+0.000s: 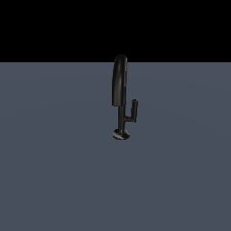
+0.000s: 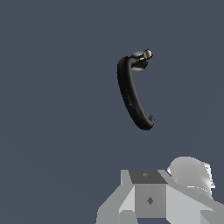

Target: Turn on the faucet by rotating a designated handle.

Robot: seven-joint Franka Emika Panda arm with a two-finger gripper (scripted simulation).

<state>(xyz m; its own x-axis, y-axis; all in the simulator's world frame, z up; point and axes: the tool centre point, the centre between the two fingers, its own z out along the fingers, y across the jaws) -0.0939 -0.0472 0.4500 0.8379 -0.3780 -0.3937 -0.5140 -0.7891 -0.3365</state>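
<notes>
A glossy black faucet point(image 1: 120, 92) stands alone on the grey desk point(image 1: 54, 171), its small handle point(image 1: 134, 108) untouched, well below the gripper point(image 2: 151, 199), whose opening cannot be judged.

Both renders are dim and flat — even light on the slate-grey floor point(image 1: 58, 171), with no clear source. In the exterior view the faucet point(image 1: 120, 85) reads as a near-black silhouette; faint glossy highlights run along its spout and on the base, and no cast shadow shows around that base. Above the faucet's top the background is pure black. Edges look soft and slightly pixelated — low resolution, not focus blur. No edge distortion shows.
</notes>
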